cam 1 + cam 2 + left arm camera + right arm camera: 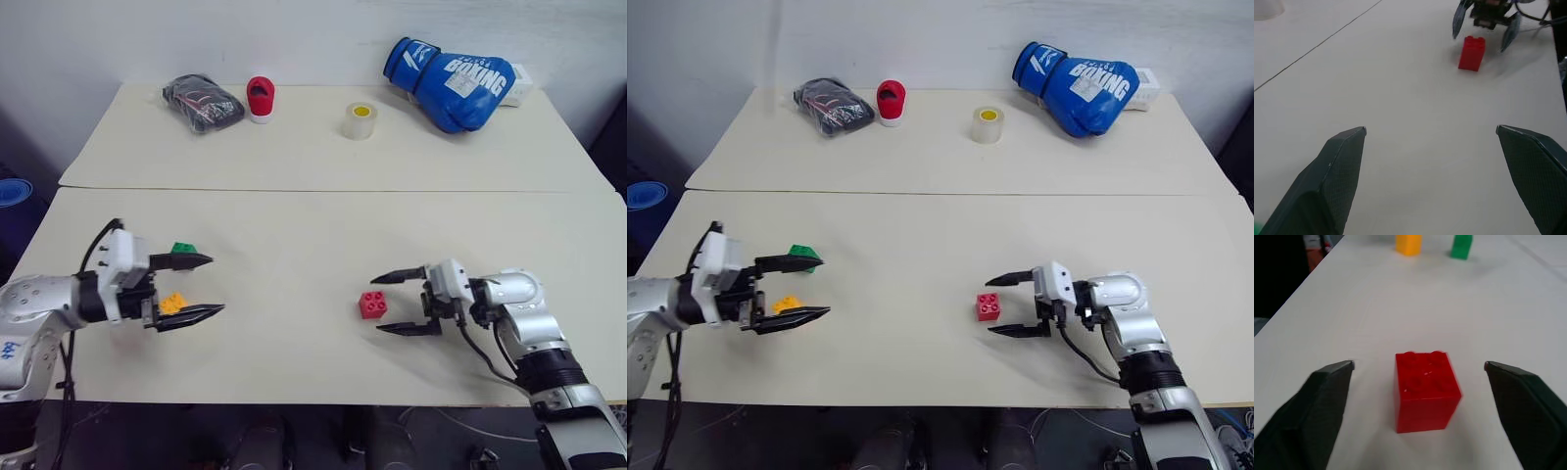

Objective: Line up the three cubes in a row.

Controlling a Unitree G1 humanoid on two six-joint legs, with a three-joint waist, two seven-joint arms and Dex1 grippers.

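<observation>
Two cream counters (294, 245) are set end to end, a seam running between them. On the far counter a blue boxing glove (453, 80), a black bundle (203, 102), a tape roll (360, 120) and a red-and-white cup (260, 99) are lined along the back. The left gripper (201, 286) is held level near the near counter's left edge, pointed to the right, jaws spread wide and empty. The right gripper (392, 304) is held level near the front right, pointed to the left, jaws wide, nothing gripped. The red cube (372, 305), studs up, is seen standing on the counter just ahead of the right jaws, apart from both fingers. The green cube (183, 249) and the orange cube (172, 303) are placed by the left gripper, near each other and well apart from the red one. A wide bare stretch of counter is left between the two grippers.
</observation>
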